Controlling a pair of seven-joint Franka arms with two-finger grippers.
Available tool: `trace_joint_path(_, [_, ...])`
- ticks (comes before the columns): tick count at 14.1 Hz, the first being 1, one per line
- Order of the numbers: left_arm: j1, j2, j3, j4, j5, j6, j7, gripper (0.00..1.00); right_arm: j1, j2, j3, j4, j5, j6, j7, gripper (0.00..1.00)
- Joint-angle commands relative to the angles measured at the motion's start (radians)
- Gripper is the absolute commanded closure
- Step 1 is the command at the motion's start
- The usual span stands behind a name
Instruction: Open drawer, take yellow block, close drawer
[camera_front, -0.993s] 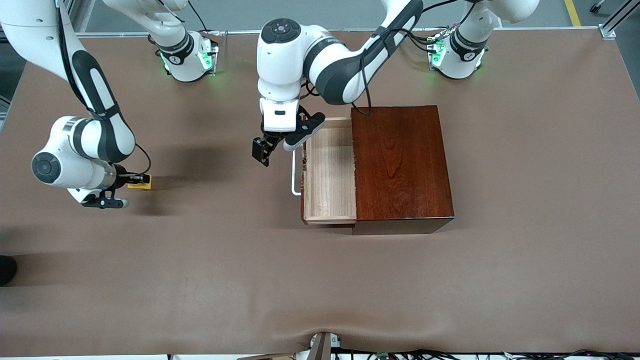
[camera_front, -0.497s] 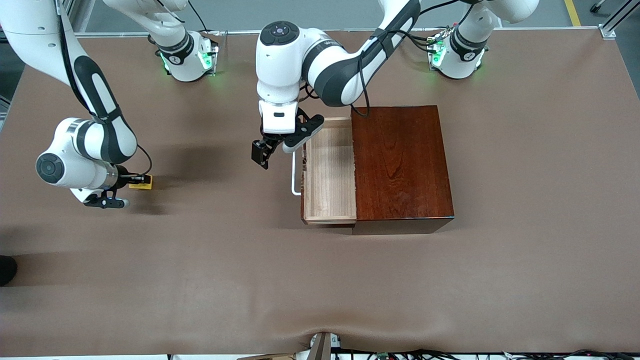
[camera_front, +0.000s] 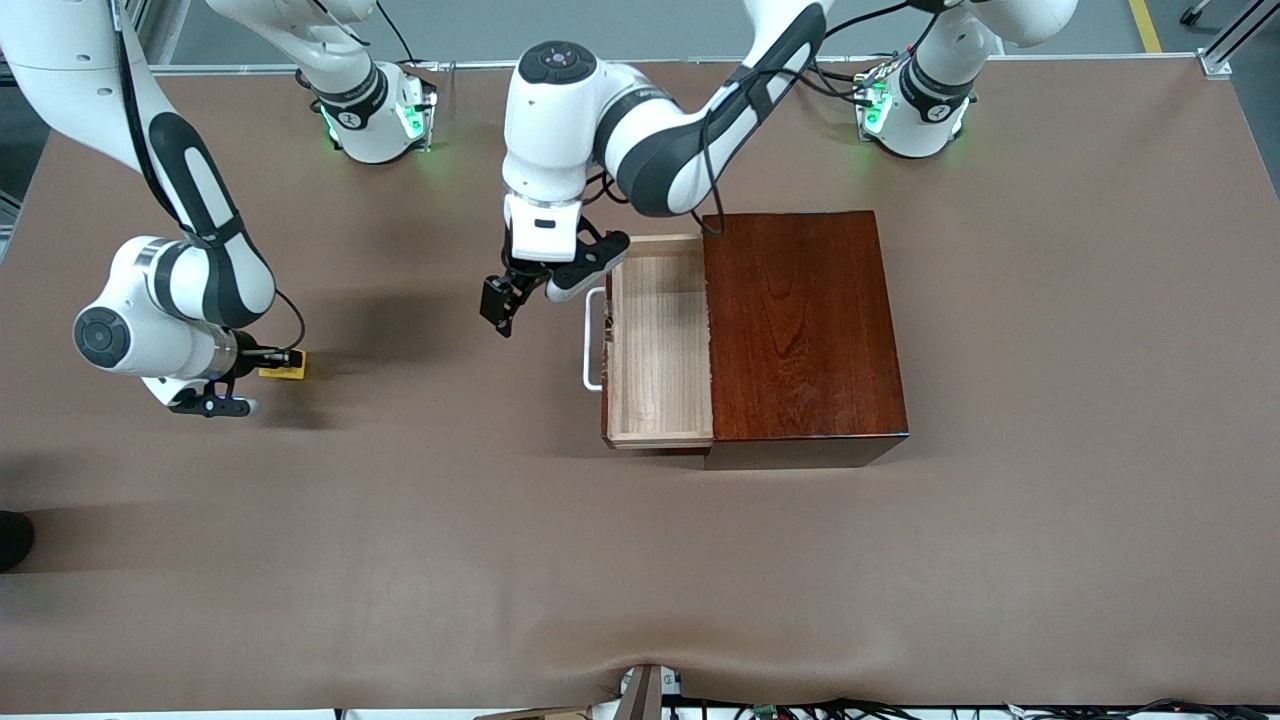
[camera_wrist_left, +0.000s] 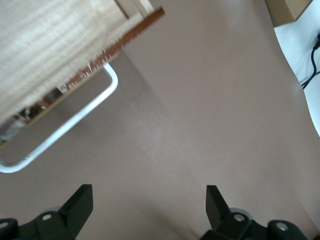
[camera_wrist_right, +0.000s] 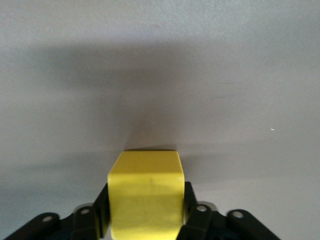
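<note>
The yellow block (camera_front: 283, 367) sits low at the right arm's end of the worktop (camera_front: 640, 560), between the right gripper (camera_front: 272, 362) jaws, which flank it closely; whether they clamp it I cannot tell. The drawer (camera_front: 658, 340) stands open. The left gripper (camera_front: 497, 305), jaws apart, hangs over bare worktop just beside the drawer's white handle (camera_front: 592, 340).

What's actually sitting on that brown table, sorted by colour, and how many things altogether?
Yellow: 1, the small bright yellow cube block, between the right gripper fingers.
Dark reddish-brown: 1, the glossy wooden box.
Pale wood: 1, the open sliding drawer with a white U-shaped bar handle, beside the left gripper.
Total: 3
</note>
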Motion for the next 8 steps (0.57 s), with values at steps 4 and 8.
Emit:
trace_joint_path(4, [-0.046, 0.093, 0.039, 0.012, 0.022, 0.044, -0.065, 0.00, -0.012, -0.026, 0.016, 0.192, 0.001, -0.277, -0.007, 0.00])
trace_joint_path(8, [-0.044, 0.104, 0.039, -0.006, 0.023, 0.029, -0.148, 0.00, 0.014, -0.026, 0.016, 0.426, 0.001, -0.547, 0.000, 0.00])
